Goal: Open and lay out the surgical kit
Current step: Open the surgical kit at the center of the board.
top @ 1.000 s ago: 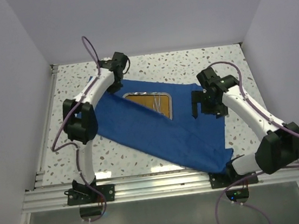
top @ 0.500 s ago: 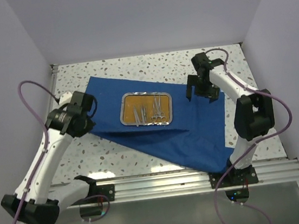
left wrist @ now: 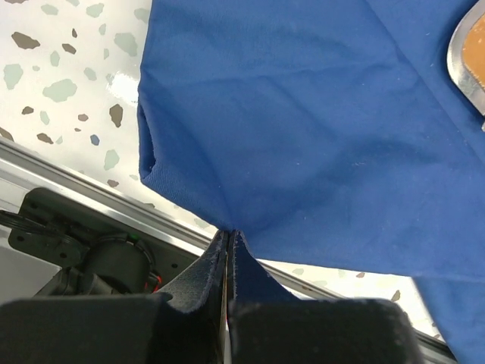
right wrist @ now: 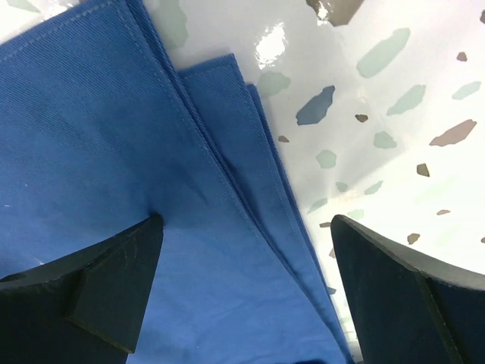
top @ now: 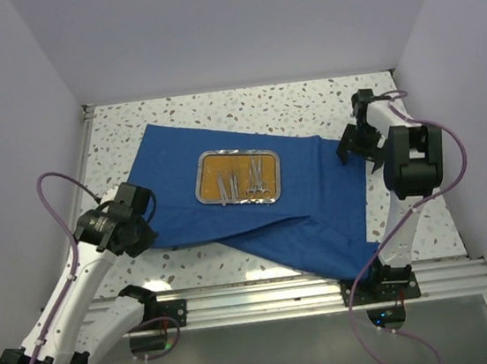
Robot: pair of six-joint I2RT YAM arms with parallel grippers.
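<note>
The royal-blue cloth wrap (top: 309,205) lies spread on the speckled table. The steel tray (top: 204,162) with its orange-brown floor sits uncovered on it, holding thin silver instruments (top: 254,175). My left gripper (top: 148,238) is shut on the wrap's near-left corner (left wrist: 227,220), the cloth pulled taut from it. The tray's rim shows at the right edge of the left wrist view (left wrist: 466,61). My right gripper (top: 355,146) is open, low over the wrap's right edge (right wrist: 250,189): one finger (right wrist: 114,280) is on the cloth, the other (right wrist: 409,288) is over bare table.
The speckled tabletop (top: 406,206) surrounds the wrap. An aluminium rail (top: 267,299) runs along the near edge and shows in the left wrist view (left wrist: 91,205). White walls enclose the left, back and right.
The left arm pulled the wrap's flap off the tray and dragged that corner to the near left, uncovering the instruments. The right gripper moved back and right to the wrap's right edge.
</note>
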